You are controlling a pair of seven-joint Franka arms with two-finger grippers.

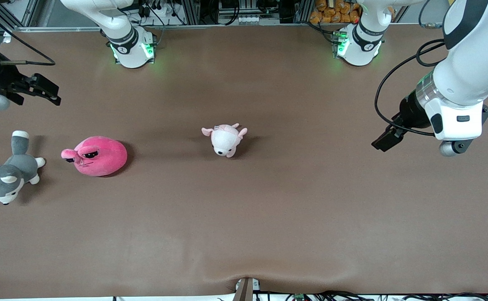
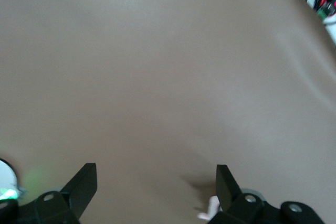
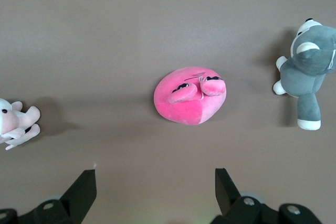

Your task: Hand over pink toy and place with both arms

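Brown bench (image 1: 269,217) under my two empty pincers. My right pincer (image 3: 156,190) hangs wide open above the pink toy (image 1: 97,155), which lies between the grey husky plush (image 1: 9,175) and pale pink plush (image 1: 226,139), nothing blocking. My left pincer (image 2: 156,188) waits, spread, over bare cloth.

Brown table (image 1: 269,217), pink toy (image 1: 97,156), grey husky plush (image 1: 9,175), pale pink plush (image 1: 226,139)

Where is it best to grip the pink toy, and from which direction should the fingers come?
Probably from straight above, across the round body of the pink toy, away from its stalk eyes. It lies free on the table, apart from both other plushes. The open right gripper is closest, with its wrist view looking down on it.
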